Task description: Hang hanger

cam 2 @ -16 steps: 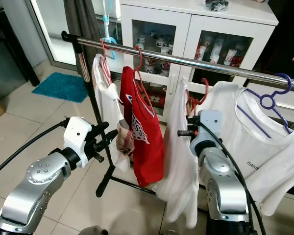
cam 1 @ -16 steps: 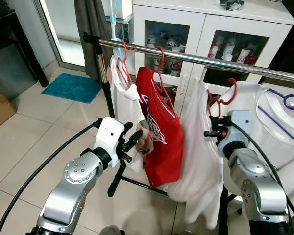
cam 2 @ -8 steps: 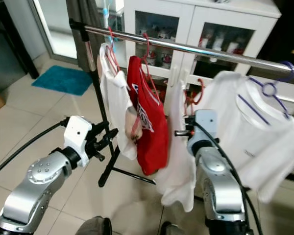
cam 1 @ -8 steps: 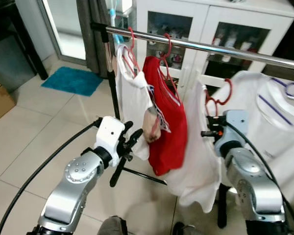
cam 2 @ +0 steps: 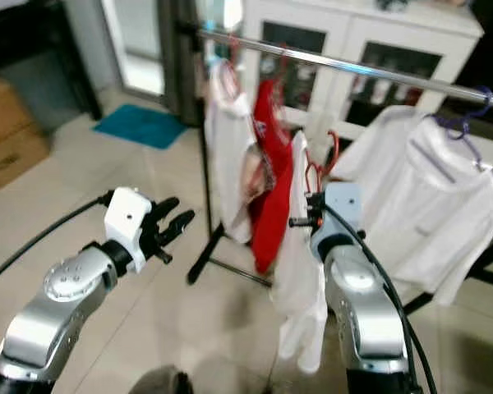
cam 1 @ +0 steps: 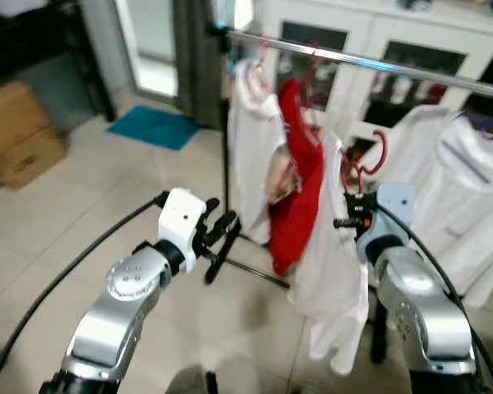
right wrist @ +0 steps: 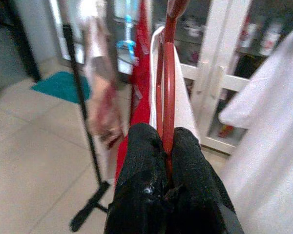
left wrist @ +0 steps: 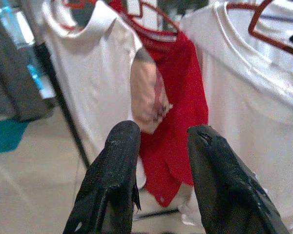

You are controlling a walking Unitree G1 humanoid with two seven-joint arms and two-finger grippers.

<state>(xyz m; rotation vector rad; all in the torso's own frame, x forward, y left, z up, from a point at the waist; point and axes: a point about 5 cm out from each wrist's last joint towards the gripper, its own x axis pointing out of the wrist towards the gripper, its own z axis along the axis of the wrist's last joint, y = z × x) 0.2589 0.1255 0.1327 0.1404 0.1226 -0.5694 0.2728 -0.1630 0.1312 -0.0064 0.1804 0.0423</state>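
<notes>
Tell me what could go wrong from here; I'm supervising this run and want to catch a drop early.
The right gripper pinches the thin red hanger low on its wire; the hanging white shirt could twist it loose.

The hook sits below the rail, beside the red shirt, so lifting may snag it.

The head views are blurred, so aim may drift.

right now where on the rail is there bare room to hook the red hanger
The bare stretch of rail lies between the red shirt and the white shirt on the purple hanger. Left of it the rail end is crowded. The right gripper holds the red hanger.
</notes>
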